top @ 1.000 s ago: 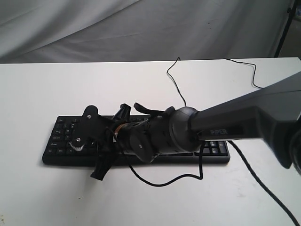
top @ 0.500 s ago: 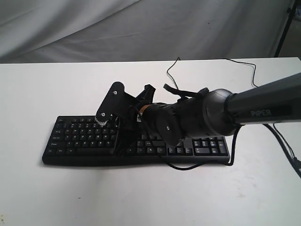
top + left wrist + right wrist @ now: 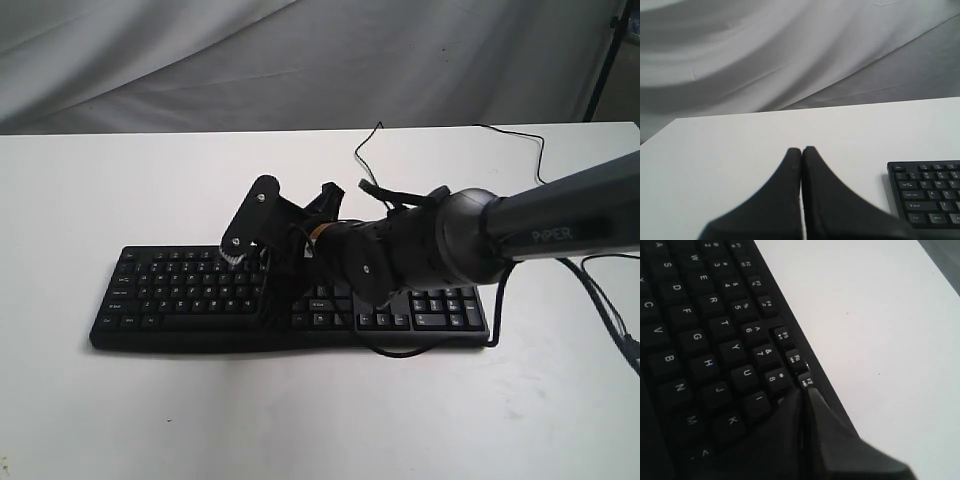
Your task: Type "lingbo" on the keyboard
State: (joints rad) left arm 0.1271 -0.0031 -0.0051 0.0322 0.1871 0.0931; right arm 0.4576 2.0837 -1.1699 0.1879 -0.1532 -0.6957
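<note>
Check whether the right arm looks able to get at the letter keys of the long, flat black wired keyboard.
Probably yes. The right gripper, fingers shut, hangs just over the black keyboard near the I and 8 keys, and nothing lies between its tip and the letter rows.

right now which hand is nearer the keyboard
Right. The right hand is over the keyboard by the 8 key; the left hand is off its end, over the table.
</note>
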